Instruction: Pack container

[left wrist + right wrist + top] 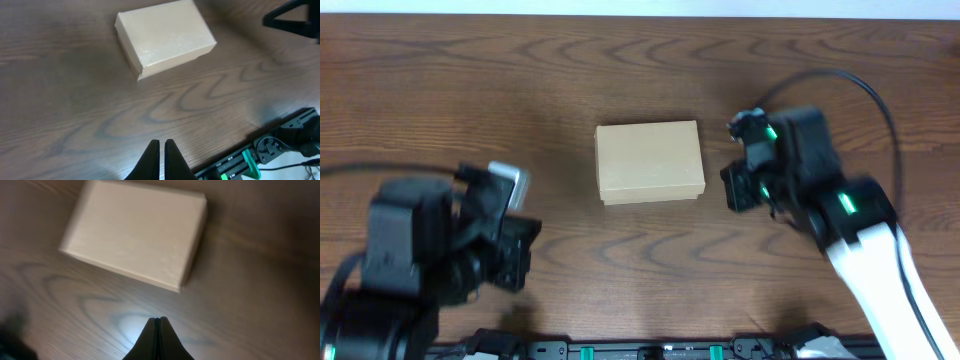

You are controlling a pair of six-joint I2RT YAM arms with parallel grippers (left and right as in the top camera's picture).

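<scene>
The container (650,161) is a plain tan cardboard box with its lid shut, lying flat near the middle of the wooden table. It also shows in the left wrist view (165,36) and in the right wrist view (135,232). My left gripper (162,144) is shut and empty, well to the left and front of the box. My right gripper (156,320) is shut and empty, just right of the box and apart from it. No markers show in any view.
A black rail with green clips (640,350) runs along the table's front edge, also seen in the left wrist view (250,162). A black cable (860,90) arcs over the right arm.
</scene>
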